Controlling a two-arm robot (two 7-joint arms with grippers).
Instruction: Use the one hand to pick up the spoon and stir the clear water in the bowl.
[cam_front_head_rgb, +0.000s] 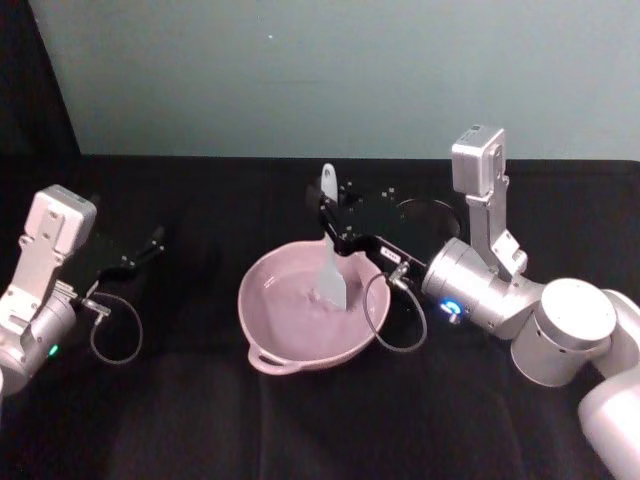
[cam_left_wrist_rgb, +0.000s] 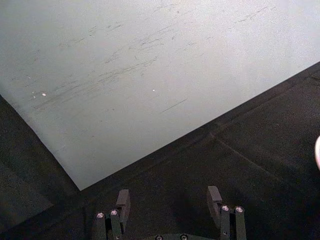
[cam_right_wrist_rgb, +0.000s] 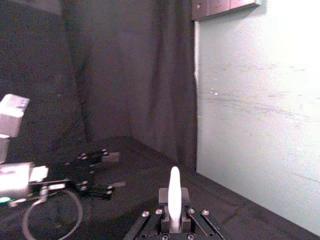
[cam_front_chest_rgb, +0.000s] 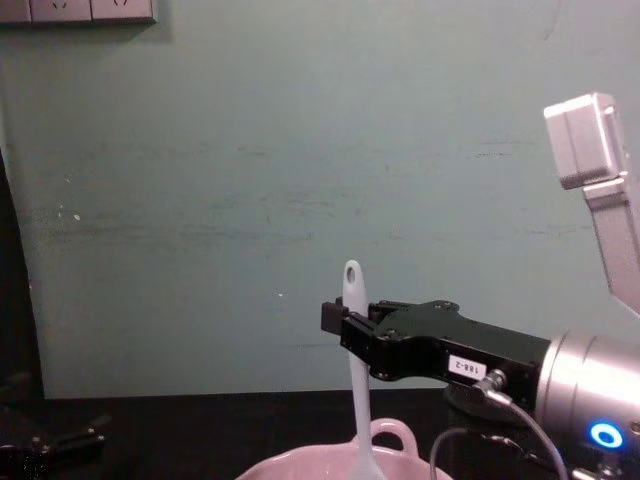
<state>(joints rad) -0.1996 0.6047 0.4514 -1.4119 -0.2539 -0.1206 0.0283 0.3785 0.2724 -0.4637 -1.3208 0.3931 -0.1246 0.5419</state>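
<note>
Fingers pinching the upright spoon (cam_front_head_rgb: 331, 275) by its handle, blade down in the pink bowl (cam_front_head_rgb: 290, 358) on the tabletop (cam_front_head_rgb: 300, 430), the right gripper (cam_front_head_rgb: 337, 234) appears set to stir, needing slow circles; the left gripper (cam_front_head_rgb: 148, 250) rests aside, fingers spread.

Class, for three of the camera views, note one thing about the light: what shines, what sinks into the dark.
Head view: the glossy bowl catches pale shine, while the right claw sinks into the black cloth. Chest view: that claw and the spoon stand out against the lit wall. Left wrist view: the open left claw is dim over dark cloth.
</note>
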